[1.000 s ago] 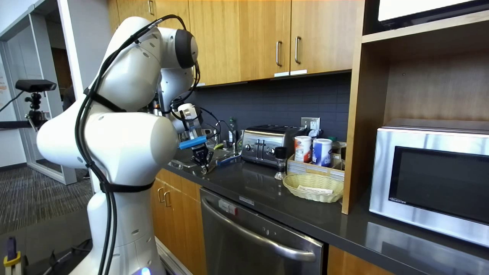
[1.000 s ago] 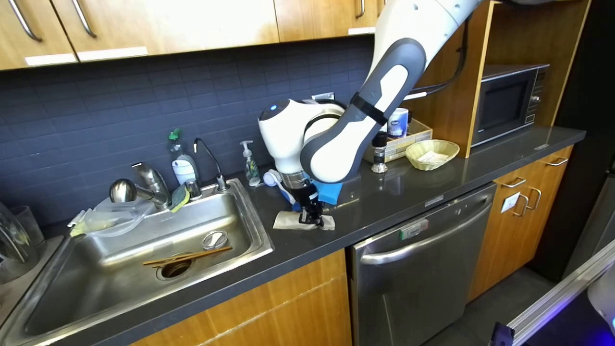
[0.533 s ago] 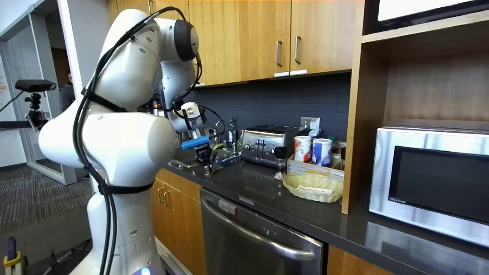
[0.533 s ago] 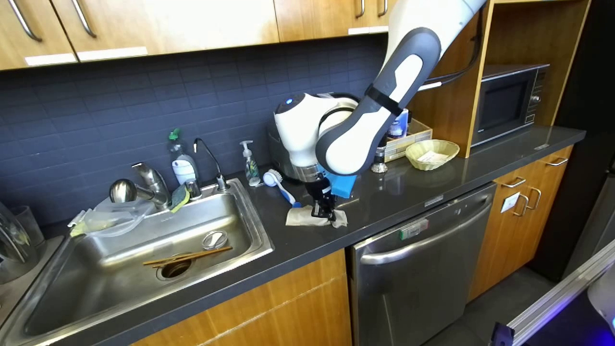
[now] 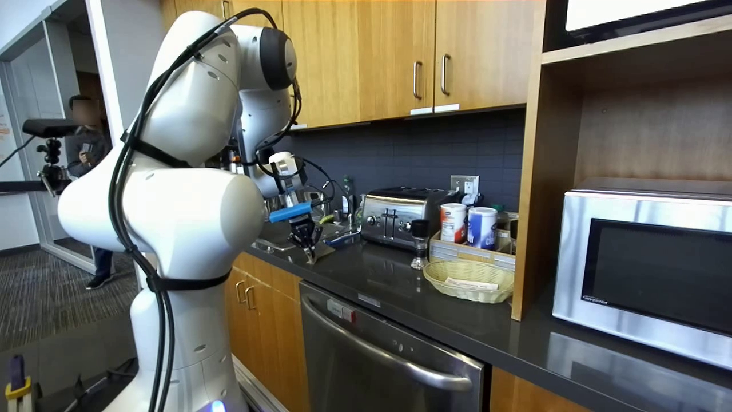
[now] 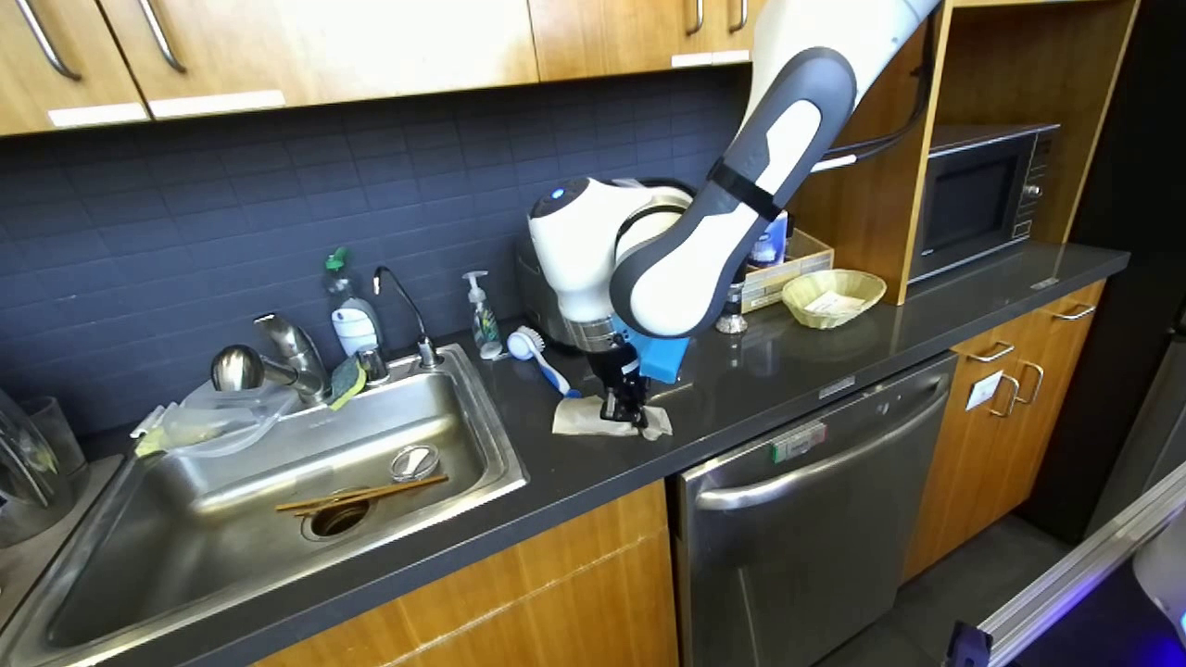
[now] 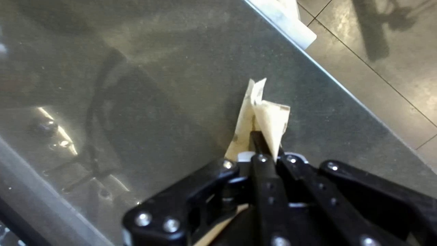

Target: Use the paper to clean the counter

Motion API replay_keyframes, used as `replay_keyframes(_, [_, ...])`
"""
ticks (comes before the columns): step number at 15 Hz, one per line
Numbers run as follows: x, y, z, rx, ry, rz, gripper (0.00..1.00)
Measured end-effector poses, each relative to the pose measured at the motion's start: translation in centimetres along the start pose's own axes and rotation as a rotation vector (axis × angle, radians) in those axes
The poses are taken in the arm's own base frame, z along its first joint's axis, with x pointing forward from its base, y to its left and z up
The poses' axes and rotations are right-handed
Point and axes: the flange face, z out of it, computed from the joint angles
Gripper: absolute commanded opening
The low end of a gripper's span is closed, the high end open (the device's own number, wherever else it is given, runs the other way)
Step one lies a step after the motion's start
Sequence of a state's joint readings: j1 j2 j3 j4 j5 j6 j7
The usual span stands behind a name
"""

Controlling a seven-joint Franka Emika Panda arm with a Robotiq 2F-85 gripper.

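"Where's the paper [image 6: 582, 419]?"

"On the worktop [image 6: 750, 398], just beside the sink [image 6: 222, 519]. The claw [image 7: 271, 147] has a fold of it pinched, jaws close together, with loose ends sticking out."

"What could spoil the wipe?"

"Slipping or tearing, I'd say: it looks thin and only a narrow fold is gripped, so a hard drag may pull it free. The brush [image 6: 547, 366] lies just behind; a backward sweep would probably knock it. Going too far forward could carry the paper over the edge."

"And the containers?"

"The sink holds chopsticks [image 6: 389, 490] and a round metal piece [image 6: 414, 461]. At its back corner sits a clear tub [image 6: 227, 431]; its contents I can't make out. Well along, the basket [image 6: 825, 318] has a flat whitish thing [image 6: 832, 303] inside. Behind that, the box [image 5: 486, 257] carries a red-and-white canister [image 5: 453, 224], a blue-and-white canister [image 5: 482, 229], and more I can't identify."
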State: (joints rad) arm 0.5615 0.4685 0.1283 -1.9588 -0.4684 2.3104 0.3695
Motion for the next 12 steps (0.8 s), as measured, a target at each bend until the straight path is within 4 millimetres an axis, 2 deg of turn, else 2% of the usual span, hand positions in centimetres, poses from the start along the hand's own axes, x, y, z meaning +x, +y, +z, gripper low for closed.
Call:
replay_keyframes(6, [0.0, -2.0, -0.7, 0.010, 0.009, -0.032, 0.01])
replay_keyframes(12, [1.2, -5.7, -2.2, 0.006, 0.026, -0.093, 0.01])
